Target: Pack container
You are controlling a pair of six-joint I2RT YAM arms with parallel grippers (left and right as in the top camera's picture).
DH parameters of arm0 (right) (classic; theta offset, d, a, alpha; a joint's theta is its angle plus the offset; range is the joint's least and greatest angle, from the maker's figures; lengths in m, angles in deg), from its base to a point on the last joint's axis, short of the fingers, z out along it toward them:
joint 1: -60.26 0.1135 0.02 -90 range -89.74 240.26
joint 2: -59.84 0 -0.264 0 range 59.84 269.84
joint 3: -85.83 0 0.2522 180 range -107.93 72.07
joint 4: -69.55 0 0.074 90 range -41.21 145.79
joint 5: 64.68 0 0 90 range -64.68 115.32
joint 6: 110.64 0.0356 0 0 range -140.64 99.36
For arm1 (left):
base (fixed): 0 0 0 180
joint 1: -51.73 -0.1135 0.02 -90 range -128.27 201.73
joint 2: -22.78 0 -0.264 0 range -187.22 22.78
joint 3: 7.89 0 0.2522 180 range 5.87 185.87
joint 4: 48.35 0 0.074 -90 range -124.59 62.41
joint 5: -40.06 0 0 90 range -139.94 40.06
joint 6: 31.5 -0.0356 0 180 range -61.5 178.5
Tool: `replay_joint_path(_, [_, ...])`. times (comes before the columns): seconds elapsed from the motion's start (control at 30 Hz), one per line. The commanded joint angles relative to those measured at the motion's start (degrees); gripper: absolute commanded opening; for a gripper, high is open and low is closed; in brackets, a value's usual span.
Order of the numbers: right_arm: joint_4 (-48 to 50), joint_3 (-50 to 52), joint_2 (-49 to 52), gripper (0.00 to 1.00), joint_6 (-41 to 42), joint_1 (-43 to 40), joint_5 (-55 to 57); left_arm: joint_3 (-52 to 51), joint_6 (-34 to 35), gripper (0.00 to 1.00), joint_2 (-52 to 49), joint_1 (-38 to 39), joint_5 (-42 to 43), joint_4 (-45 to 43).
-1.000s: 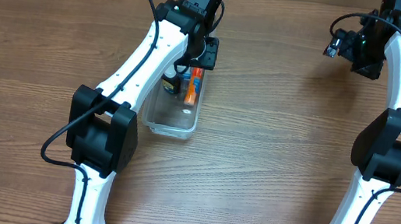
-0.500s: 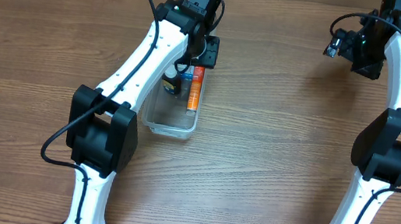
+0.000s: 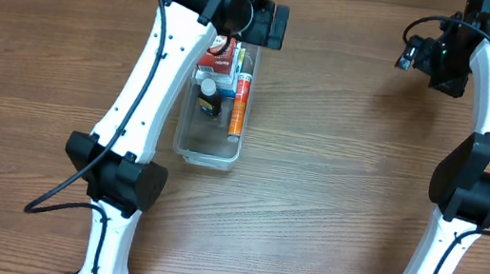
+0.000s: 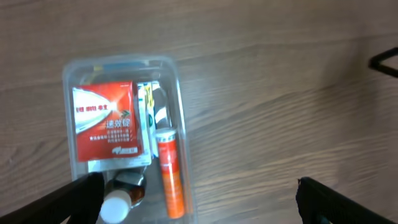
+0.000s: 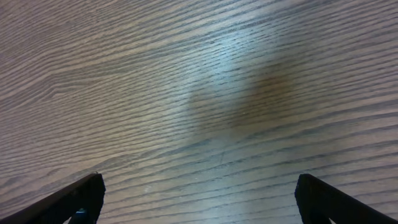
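Note:
The container [image 3: 208,147] is a long clear bin on the wooden table, left of centre. Inside it lie a red packet [image 3: 216,59], a small brown bottle with a white cap [image 3: 207,93] and an orange tube [image 3: 240,108] along its right wall. The left wrist view looks down on the container [image 4: 177,71], the red packet [image 4: 106,121], the orange tube [image 4: 171,174] and the bottle [image 4: 118,202]. My left gripper [image 3: 247,20] [image 4: 202,208] hangs high above the bin's far end, open and holding nothing. My right gripper [image 3: 420,54] [image 5: 205,205] stands open over bare wood at the far right.
The left arm's white links [image 3: 153,76] run along the left side of the bin. The right arm [image 3: 487,123] stands along the table's right side. Bare wooden tabletop [image 3: 336,169] lies between the two arms.
My left gripper has opened and risen away from the bin. The orange tube it held now lies flat along the bin's right wall. The right arm has not moved.

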Motion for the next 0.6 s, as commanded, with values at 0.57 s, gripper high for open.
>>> replay_joint_path(0.57, [0.3, -1.4, -0.8, 1.0, 0.2, 0.1, 0.1, 13.5, -4.6, 1.0, 13.1, -0.5, 2.0, 16.3])
